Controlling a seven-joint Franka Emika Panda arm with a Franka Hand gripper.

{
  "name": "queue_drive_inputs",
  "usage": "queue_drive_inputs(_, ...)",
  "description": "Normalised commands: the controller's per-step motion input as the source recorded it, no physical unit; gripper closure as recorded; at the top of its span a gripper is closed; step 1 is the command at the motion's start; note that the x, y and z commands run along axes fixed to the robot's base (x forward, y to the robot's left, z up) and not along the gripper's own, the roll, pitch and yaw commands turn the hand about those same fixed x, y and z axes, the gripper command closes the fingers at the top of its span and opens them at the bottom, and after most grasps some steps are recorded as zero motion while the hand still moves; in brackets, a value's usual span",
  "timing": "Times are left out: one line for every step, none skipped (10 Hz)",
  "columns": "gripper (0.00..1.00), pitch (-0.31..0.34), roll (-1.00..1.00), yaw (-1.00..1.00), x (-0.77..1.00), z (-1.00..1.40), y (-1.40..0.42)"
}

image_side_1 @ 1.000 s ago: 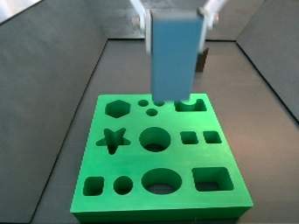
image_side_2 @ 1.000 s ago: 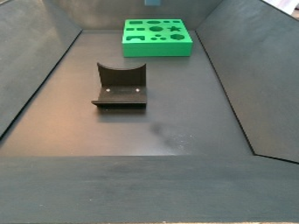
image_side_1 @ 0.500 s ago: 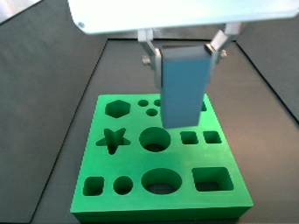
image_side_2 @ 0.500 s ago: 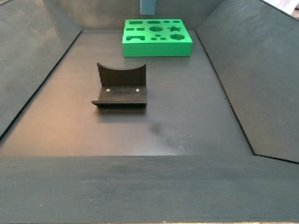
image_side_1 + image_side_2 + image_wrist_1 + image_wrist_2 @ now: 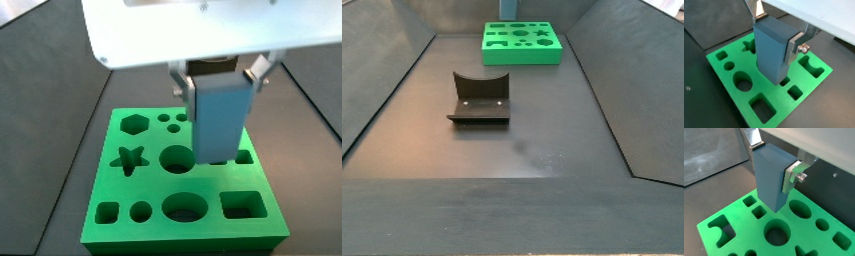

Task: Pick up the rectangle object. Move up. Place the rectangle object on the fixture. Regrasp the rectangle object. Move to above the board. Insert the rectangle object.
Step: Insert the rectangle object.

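A: What has moved since half a second ago?

B: In a side view the gripper (image 5: 221,75) with the rectangle object (image 5: 222,120) has come lower over the board (image 5: 134,185). The block's lower end now reaches the two small square cutouts; before it was nearer the back row of holes.

A: How do the fingers stand?

B: They are closed on the upper part of the light blue-grey block, one silver plate on each side. In both wrist views one finger (image 5: 796,42) (image 5: 793,174) presses flat against the block's side.

A: Is the block upright?

B: Yes, it hangs upright, long side vertical. In both wrist views its lower end (image 5: 774,75) (image 5: 774,203) is just beside a small square cutout of the green board (image 5: 811,102) (image 5: 731,218). I cannot tell if it already touches.

A: And the fixture?

B: The fixture (image 5: 480,97) stands on the dark floor, well apart from the board (image 5: 523,42), which lies at the far end. The gripper does not show in that side view.
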Motion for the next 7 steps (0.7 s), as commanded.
queue_drive_inputs(1.00, -0.036, 0.01, 0.24, 0.55, -0.23, -0.71)
queue_drive_inputs(1.00, -0.034, 0.00, 0.23, 0.62, -0.21, -0.65)
queue_drive_inputs(1.00, -0.036, 0.00, 0.22, 0.61, -0.25, -0.67)
queue_drive_inputs(1.00, -0.046, 0.00, 0.18, 0.59, -0.27, -0.73)
queue_drive_inputs(1.00, -0.060, 0.01, 0.12, 0.55, -0.29, -0.83)
queue_drive_inputs(1.00, -0.066, 0.00, 0.05, 0.55, -0.27, -0.82)
queue_drive_inputs(1.00, -0.096, 0.00, 0.00, 0.49, -0.26, -0.77)
